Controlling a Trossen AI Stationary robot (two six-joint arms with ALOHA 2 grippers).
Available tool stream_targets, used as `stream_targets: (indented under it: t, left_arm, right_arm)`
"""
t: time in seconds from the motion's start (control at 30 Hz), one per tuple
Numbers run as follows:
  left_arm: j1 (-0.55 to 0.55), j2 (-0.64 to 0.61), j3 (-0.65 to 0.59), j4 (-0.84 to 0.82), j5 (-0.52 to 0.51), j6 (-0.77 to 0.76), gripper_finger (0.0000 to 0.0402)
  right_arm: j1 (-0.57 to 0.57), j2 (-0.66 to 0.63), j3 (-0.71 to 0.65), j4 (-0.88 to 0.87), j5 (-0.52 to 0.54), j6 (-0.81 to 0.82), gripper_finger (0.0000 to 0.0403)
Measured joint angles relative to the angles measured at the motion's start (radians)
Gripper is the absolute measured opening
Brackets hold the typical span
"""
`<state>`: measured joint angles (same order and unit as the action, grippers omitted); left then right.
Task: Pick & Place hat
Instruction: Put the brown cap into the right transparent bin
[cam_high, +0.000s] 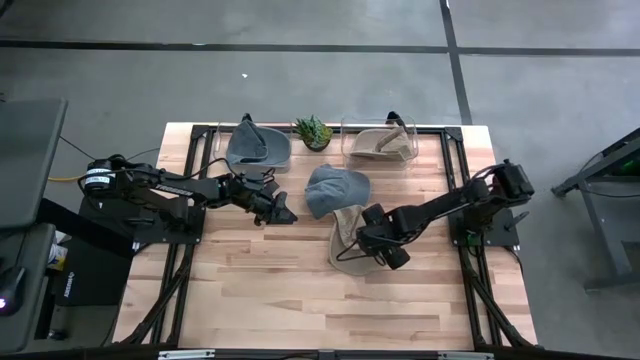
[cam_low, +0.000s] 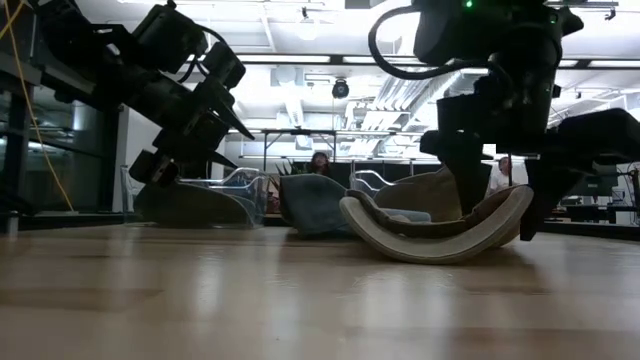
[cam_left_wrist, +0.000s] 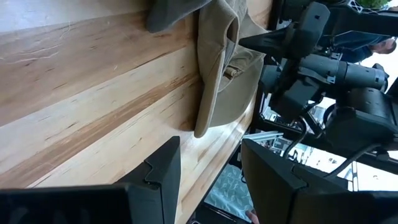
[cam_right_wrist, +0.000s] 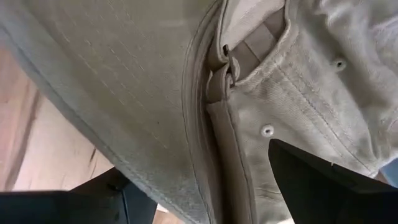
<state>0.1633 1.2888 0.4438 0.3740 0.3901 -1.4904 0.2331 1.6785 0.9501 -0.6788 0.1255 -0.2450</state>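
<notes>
Just in front of the small potted plant (cam_high: 313, 131), toward the table's middle, the tan hat (cam_high: 347, 240) lies upside down on the wooden table (cam_high: 250, 290), its crown touching a blue-grey hat (cam_high: 335, 188) that sits between it and the plant. The right gripper (cam_high: 378, 243) hangs over the tan hat with its fingers spread wide, one on each side of the brim edge near the back strap, and nothing is pinched yet. To do this step well, I judge it should settle lower so the fabric sits deep between the fingers, then close on the stiff seam by the strap instead of on loose cloth, which could slip. The left gripper (cam_high: 277, 208) waits on the far side of the blue-grey hat from the right gripper, its fingers partly apart and holding nothing. Two clear bins beside the plant each hold a hat already.
</notes>
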Motion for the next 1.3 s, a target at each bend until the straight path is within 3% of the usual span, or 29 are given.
stream_targets:
  t: [0.23, 0.37, 0.9, 1.3]
  left_arm:
    - [0.000, 0.000, 0.000, -0.001, 0.002, -0.003, 0.0147]
    - [0.000, 0.000, 0.000, -0.002, 0.002, -0.003, 0.0147]
    - [0.000, 0.000, 0.000, -0.002, 0.002, -0.007, 0.0147]
    - [0.000, 0.000, 0.000, -0.002, 0.003, -0.007, 0.0147]
  right_arm:
    - [-0.011, 0.005, 0.000, 0.002, -0.081, 0.004, 0.0273]
    - [-0.011, 0.005, 0.000, 0.003, -0.096, 0.017, 0.0249]
    - [-0.011, 0.004, 0.000, 0.007, -0.120, 0.088, 0.0019]
    - [-0.010, -0.002, 0.008, -0.001, -0.202, 0.107, 0.0010]
